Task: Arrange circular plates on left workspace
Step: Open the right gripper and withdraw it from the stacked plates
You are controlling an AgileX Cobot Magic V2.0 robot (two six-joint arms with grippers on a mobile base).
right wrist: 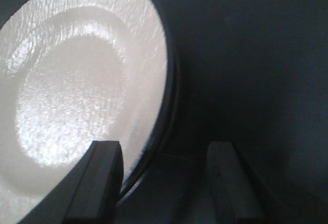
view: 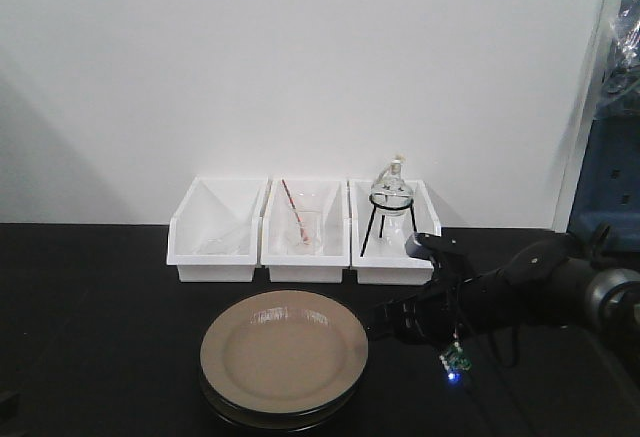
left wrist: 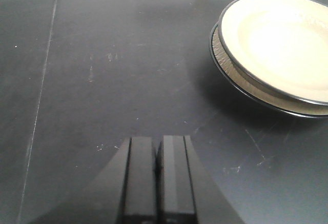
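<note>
Stacked near the front middle of the black surface (view: 90,337): two circular plates (view: 284,357), top plate (left wrist: 279,39) glossy beige, lower plate (left wrist: 241,78) peeking out beneath, slightly offset, dark at the rim.

Low at the stack's right edge: the right hand (view: 385,319), released, straddling the top plate's rim, one finger (right wrist: 105,167) over the beige face, the other just outside above the dark surface. Cannot tell whether touching.

Above bare surface left of the stack, apart from it: the left hand (left wrist: 158,149), clenched on nothing, fingers pressed together.

Behind the plates, along the white wall (view: 300,57): three white bins (view: 305,257) side by side, a beaker with a red rod (view: 300,225) in the middle one, a round flask (view: 391,189) on a black tripod (view: 372,232) in the right one.
</note>
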